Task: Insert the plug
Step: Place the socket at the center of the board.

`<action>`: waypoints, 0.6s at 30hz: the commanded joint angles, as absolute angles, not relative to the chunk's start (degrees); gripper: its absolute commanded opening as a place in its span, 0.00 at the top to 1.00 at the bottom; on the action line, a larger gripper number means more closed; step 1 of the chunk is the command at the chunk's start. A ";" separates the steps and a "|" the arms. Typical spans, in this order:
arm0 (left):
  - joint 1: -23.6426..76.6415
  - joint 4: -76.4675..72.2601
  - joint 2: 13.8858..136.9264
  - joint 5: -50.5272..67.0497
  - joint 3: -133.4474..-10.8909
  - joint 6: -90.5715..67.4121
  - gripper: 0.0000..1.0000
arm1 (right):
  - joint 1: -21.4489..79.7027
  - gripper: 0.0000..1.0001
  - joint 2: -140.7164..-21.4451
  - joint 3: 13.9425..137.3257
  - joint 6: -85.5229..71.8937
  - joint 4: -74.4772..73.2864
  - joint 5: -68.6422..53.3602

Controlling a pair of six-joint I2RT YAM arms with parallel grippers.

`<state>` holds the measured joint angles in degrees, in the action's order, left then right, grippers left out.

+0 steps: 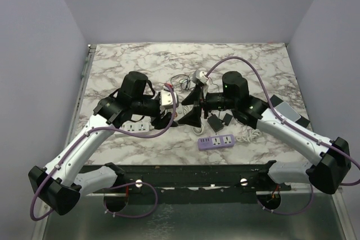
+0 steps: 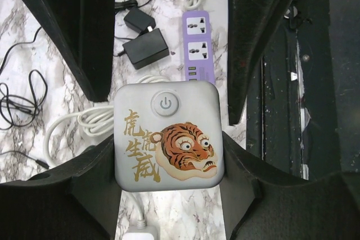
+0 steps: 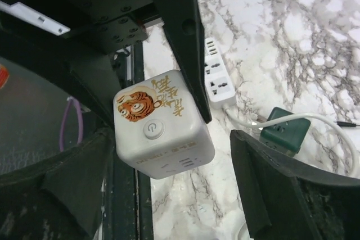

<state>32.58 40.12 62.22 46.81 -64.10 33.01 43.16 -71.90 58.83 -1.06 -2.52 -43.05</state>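
There are two power strips: one purple power strip [image 2: 198, 37] and one white power strip [image 3: 218, 77]. Cube sockets also number two: one white tiger-printed cube socket [image 2: 169, 136] and one green cube socket [image 3: 287, 129]. Black adapters number two, a smaller black adapter [image 2: 139, 21] and a larger black adapter [image 2: 147, 49]. The grey pieces [image 1: 284, 111] at far right are too hidden to count.

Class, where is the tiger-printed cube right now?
The cube is between the left hand's fingers, mid-table, the purple power strip beyond it in the left wrist view.
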 commanded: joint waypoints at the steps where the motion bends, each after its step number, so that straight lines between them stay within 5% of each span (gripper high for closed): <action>1: 32.78 35.92 60.73 41.15 -62.44 27.52 1.00 | 43.06 0.05 -71.09 60.44 -4.44 -3.18 -32.81; 8: 32.77 25.47 56.92 35.55 -58.63 20.29 1.00 | 43.05 0.00 -65.82 53.17 -21.72 3.85 -17.02; 18: 32.78 15.96 57.29 31.02 -59.53 13.57 1.00 | 43.01 0.00 -68.37 48.05 -45.98 18.12 -17.00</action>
